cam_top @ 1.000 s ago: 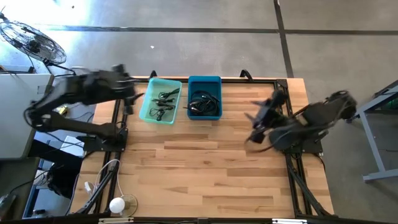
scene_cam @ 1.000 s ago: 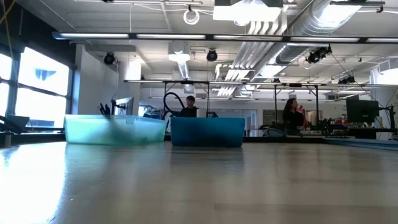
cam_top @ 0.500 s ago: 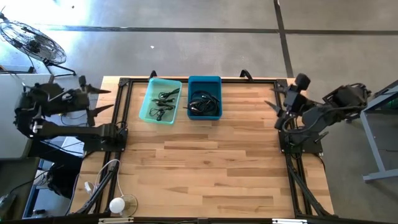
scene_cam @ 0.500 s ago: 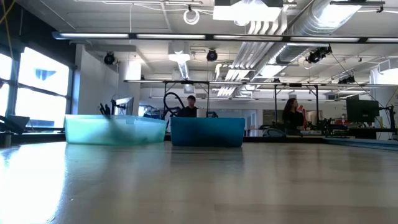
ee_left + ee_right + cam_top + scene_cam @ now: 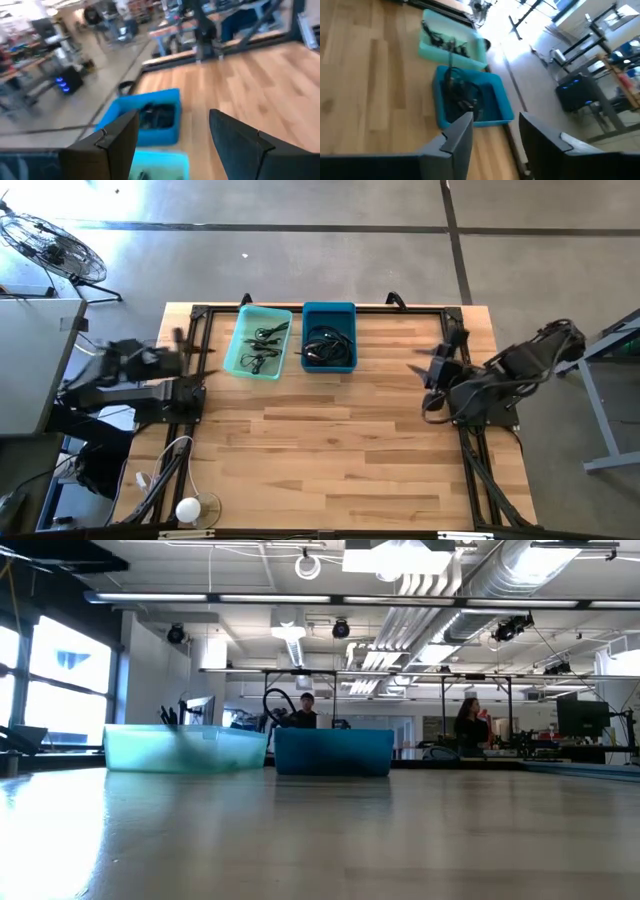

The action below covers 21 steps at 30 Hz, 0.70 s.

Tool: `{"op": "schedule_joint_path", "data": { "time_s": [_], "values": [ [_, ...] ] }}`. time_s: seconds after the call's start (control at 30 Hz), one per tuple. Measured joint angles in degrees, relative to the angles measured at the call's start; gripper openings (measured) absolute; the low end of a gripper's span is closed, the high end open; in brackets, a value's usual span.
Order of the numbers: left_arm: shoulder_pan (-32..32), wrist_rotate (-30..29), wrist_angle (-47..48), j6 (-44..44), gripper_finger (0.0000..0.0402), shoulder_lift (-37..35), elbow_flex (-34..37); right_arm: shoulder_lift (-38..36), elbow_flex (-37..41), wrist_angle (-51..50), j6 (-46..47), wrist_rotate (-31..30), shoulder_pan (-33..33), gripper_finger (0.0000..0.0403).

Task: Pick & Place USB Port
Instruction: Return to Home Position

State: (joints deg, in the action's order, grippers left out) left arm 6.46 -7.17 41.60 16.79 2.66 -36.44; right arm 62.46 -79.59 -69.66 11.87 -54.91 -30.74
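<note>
You look nearly done: cables sit in the green bin and blue bin, none on the surface; left tool and right tool spread, empty; only homing remains.

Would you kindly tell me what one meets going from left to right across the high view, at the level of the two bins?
left arm → green bin → blue bin → right arm

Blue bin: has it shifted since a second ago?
No. The blue bin still sits beside the green bin, against the table's far edge.
</note>
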Motion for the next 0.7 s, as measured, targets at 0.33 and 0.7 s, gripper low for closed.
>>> {"op": "schedule_joint_path", "data": {
  "time_s": [0.33,0.7],
  "values": [
    [-0.1,5.6,-22.3,-0.4,0.0229,-1.0,17.0,-11.2,27.2,36.1,-9.3,7.0,0.0,0.0009],
    [-0.1,7.8,-26.4,2.4,0.0014,-1.7,21.2,-18.4,51.9,73.8,-16.9,16.0,2.3,0.0001]
  ]
}}
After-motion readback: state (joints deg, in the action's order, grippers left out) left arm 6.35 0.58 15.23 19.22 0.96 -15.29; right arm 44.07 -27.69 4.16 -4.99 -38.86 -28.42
